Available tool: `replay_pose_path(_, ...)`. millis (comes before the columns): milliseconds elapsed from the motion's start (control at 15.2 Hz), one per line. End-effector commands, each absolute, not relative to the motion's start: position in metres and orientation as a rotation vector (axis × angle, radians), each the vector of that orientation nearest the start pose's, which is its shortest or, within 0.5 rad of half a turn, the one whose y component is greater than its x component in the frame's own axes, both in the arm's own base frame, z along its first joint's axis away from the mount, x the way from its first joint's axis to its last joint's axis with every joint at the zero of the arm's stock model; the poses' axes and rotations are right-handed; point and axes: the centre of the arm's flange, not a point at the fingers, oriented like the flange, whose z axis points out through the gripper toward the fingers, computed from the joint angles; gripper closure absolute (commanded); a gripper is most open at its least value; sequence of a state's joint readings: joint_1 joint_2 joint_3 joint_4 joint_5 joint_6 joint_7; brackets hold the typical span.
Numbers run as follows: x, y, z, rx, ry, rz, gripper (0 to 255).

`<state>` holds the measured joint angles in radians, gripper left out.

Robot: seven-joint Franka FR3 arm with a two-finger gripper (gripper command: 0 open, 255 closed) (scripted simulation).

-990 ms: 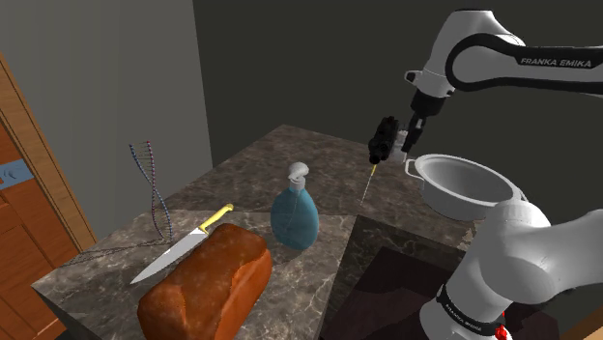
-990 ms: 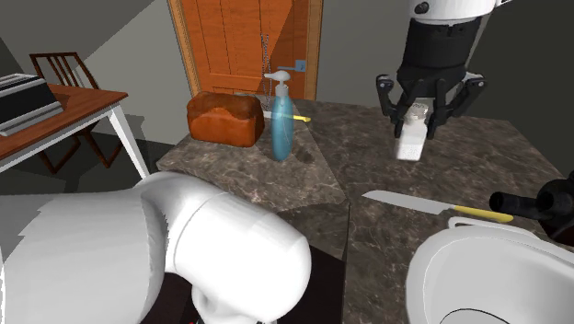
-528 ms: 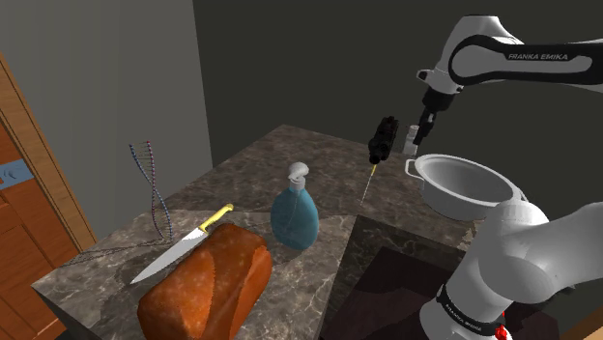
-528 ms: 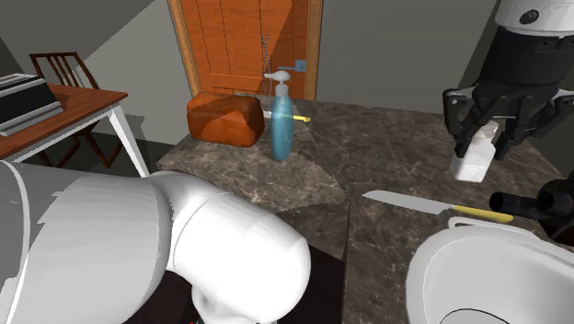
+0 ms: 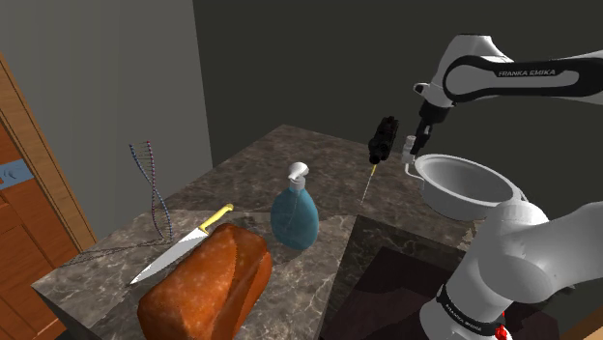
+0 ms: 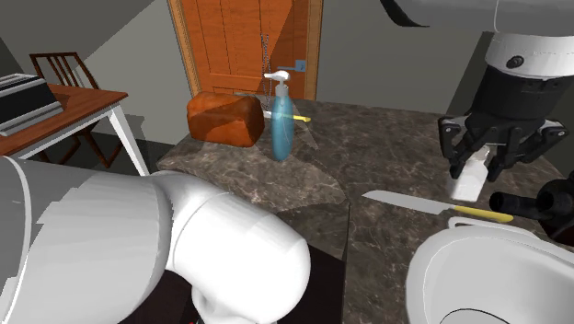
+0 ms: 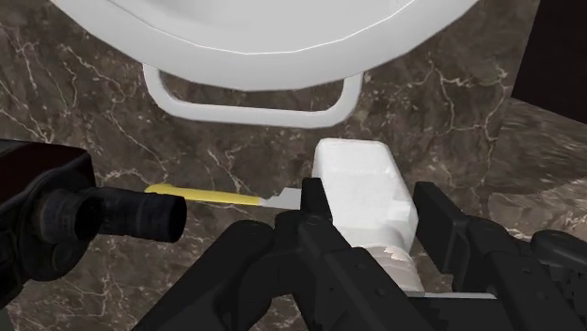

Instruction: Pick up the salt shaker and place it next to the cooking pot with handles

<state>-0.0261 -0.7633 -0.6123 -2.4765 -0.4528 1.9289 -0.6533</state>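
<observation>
- The pincer (image 7: 372,214) is clamped on the white salt shaker (image 7: 362,183), with one finger on each side of its body.
- The shaker is held above the marbled surface (image 7: 85,113), just beside the white pot (image 7: 245,38) and facing its handle.
- A yellow-handled knife (image 7: 202,195) lies close alongside.

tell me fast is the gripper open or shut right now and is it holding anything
The gripper is shut on the white salt shaker, close to the loop handle of the white cooking pot.
</observation>
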Motion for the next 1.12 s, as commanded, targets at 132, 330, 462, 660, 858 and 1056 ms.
replay_pose_path(132, 0.270, -0.268, 0.481, -3.205, -0.427, -0.166, 255)
replay_pose_path(330, 0.270, -0.268, 0.465, -3.205, -0.427, -0.166, 255)
replay_pose_path(462, 0.270, -0.268, 0.454, -3.205, -0.427, -0.166, 255)
replay_pose_path(660, 0.270, -0.268, 0.438, -3.205, -0.427, -0.166, 255)
replay_pose_path(858, 0.270, -0.268, 0.422, -3.205, -0.427, -0.166, 255)
replay_pose_path(1056, 0.270, -0.268, 0.407, -3.205, -0.427, -0.166, 255)
